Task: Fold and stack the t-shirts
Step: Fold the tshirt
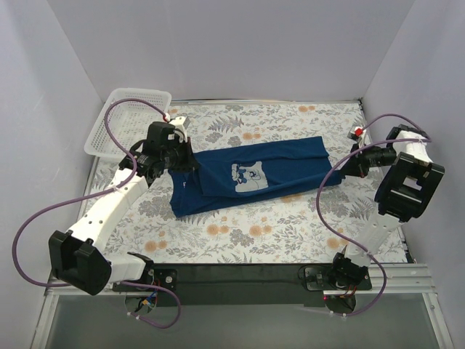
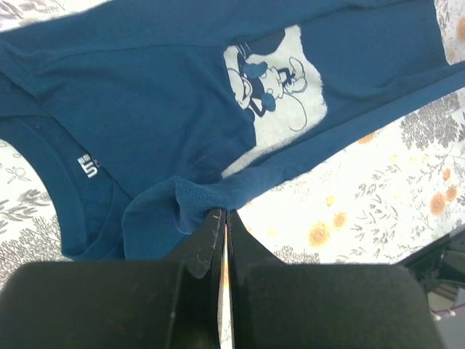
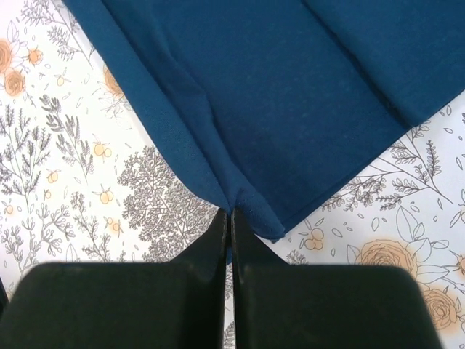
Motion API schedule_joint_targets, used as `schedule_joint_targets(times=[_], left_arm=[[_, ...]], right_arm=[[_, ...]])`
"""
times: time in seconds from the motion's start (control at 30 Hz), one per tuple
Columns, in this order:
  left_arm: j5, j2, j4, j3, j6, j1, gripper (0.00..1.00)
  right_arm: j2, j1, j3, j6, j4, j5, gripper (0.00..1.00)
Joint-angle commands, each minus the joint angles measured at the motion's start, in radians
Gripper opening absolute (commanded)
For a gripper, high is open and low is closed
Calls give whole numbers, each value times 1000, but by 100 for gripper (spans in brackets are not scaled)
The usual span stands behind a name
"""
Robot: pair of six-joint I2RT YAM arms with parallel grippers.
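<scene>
One dark navy t-shirt (image 1: 247,174) with a light grey cartoon print (image 1: 247,177) lies stretched across the floral cloth. My left gripper (image 1: 190,164) is shut on the shirt's left end; in the left wrist view (image 2: 225,212) its jaws pinch a bunched hem beside the collar (image 2: 51,174), with the print (image 2: 280,102) beyond. My right gripper (image 1: 336,166) is shut on the shirt's right end; in the right wrist view (image 3: 231,212) its jaws pinch a corner of the navy fabric (image 3: 276,94).
A white mesh basket (image 1: 123,120) stands at the back left corner, just behind my left gripper. White walls close in the floral tablecloth (image 1: 240,236) on three sides. A black rail (image 1: 240,276) with the arm bases runs along the near edge.
</scene>
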Motion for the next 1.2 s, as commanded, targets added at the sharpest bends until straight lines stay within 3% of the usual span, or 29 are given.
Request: schedule_joint_targets(times=[0.0,0.43,1.17], left_arm=[[-38,-19,50,15,30,8,0],[-62,5,144,17,36,16,0],[-128,157,213,38,67,46,0]], right_arm=[[47,17,74,71,-21,-47,1],[176,116,183,212,23,1,1],[153,120,134,422,253,105,1]])
